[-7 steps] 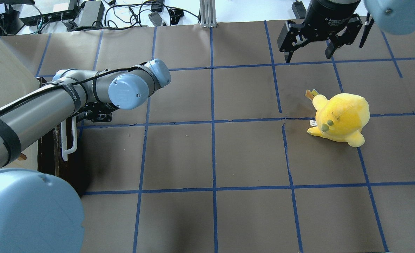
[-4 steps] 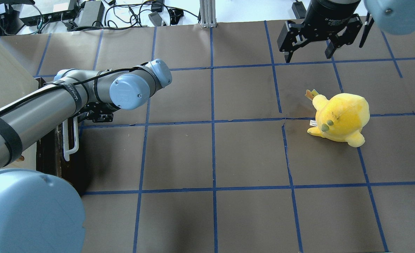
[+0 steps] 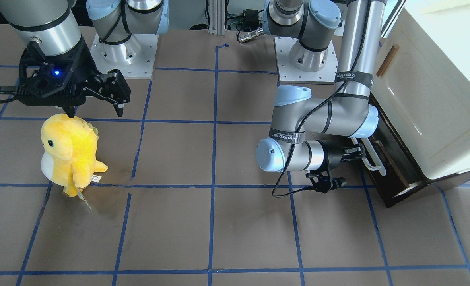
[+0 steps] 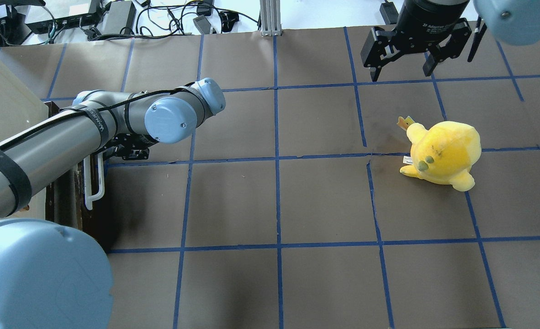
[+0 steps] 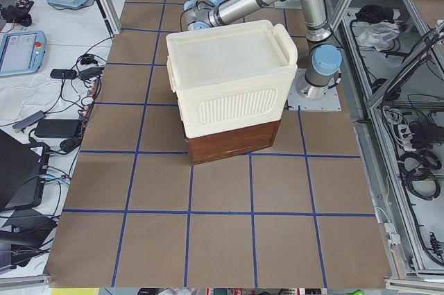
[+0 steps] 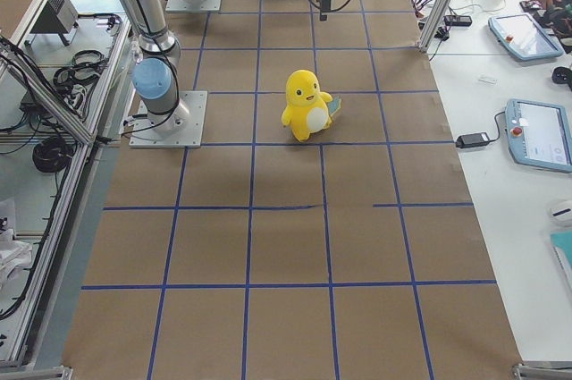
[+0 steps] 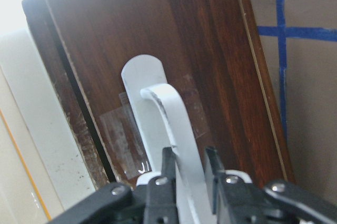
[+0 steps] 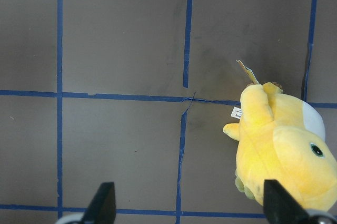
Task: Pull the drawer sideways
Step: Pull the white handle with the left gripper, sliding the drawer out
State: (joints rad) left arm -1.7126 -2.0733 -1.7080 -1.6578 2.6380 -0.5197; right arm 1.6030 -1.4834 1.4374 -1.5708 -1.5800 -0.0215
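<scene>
At drawer front, left gripper clamps white bar handle; drawer looks barely cracked, most pull left. Right gripper wide, idle.

In the overhead view the drawer stands a little further out of the cream cabinet than one second ago. Its white bar handle is shifted slightly toward the right of that view, and more pale wood shows behind the dark front. The left gripper, closed around the handle, has moved with it. The blue joint cap of the left arm now sits a little more to the right and lower.
</scene>
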